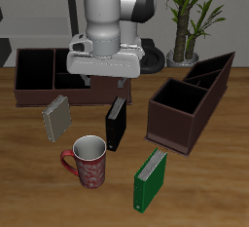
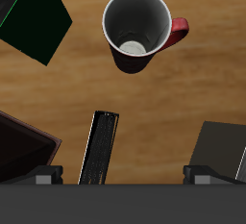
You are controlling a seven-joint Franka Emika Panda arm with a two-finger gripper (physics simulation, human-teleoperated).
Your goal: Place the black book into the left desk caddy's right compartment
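Gripper (image 1: 100,75) hangs above the table with its fingers spread wide and nothing held, just behind the black book (image 1: 116,124). That book stands upright on the wood, apart from everything else, between the grey book (image 1: 56,119) and the right desk caddy. Nearer the front edge sit a red mug (image 1: 88,161) and the green book (image 1: 150,180), while the long low caddy (image 1: 39,75) lies farther back

Black book (image 1: 117,124) upright btwn red mug (image 1: 88,162) & right desk caddy.
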